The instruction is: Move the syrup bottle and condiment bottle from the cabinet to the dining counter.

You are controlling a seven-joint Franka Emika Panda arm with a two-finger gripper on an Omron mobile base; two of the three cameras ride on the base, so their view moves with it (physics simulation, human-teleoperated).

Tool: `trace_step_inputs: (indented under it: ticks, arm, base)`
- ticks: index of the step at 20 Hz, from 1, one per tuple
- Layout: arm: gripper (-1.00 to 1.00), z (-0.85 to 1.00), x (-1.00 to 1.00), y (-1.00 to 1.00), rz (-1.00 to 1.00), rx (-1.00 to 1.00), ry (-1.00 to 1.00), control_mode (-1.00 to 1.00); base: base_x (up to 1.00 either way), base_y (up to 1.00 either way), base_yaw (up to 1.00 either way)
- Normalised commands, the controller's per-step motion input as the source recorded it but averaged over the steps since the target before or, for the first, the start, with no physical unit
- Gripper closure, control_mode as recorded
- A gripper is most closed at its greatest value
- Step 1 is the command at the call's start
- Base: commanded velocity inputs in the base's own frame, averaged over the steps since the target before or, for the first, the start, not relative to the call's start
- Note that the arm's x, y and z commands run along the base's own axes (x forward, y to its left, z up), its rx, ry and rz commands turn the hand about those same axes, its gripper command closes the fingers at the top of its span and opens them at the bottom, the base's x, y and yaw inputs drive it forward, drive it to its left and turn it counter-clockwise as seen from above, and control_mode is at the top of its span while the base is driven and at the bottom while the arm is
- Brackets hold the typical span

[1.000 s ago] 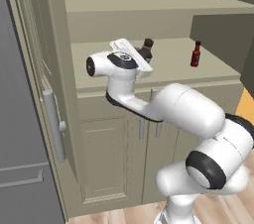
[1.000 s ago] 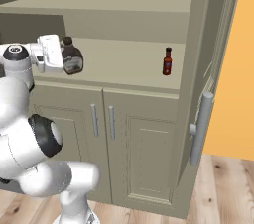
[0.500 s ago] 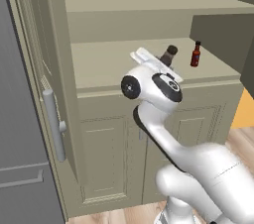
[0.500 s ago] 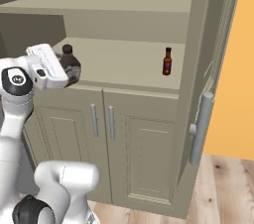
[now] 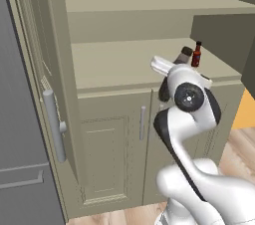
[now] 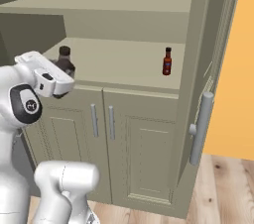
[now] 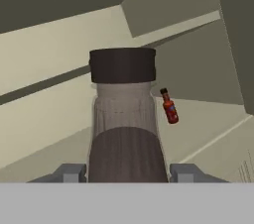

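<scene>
Gripper [image 7: 124,171] clamped on syrup bottle [image 7: 124,134], neck running straight out from jaws; condiment bottle [image 7: 169,106] upright on cabinet [image 6: 124,64] shelf, well apart to one side

The white arm rises from the base, bends at a dark-ringed elbow and reaches toward the open cabinet's shelf level, its hand angled forward. The gripper [image 7: 127,171] has its two grey fingertips [image 7: 69,172] set on either side of the syrup bottle [image 7: 125,134], pressed against the bottle's brown body in a grasp.
</scene>
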Motion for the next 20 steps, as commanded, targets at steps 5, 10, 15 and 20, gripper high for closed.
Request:
trace_step_inputs:
  ticks: [5, 10, 15, 20]
  arm:
    - [1.0, 0.08, -0.23, 0.0, 0.16, -0.07, 0.16, -1.0]
    - [1.0, 0.0, -0.31, 0.0, 0.13, -0.08, 0.11, -1.0]
    - [1.0, 0.0, -0.4, 0.0, 0.11, -0.06, 0.03, -1.0]
    - [1.0, 0.0, -0.14, 0.03, 0.03, -0.03, 0.0, -1.0]
  base:
    - [0.0, 0.0, 0.0]
    - [0.0, 0.0, 0.0]
    - [0.0, 0.0, 0.0]
    - [0.0, 0.0, 0.0]
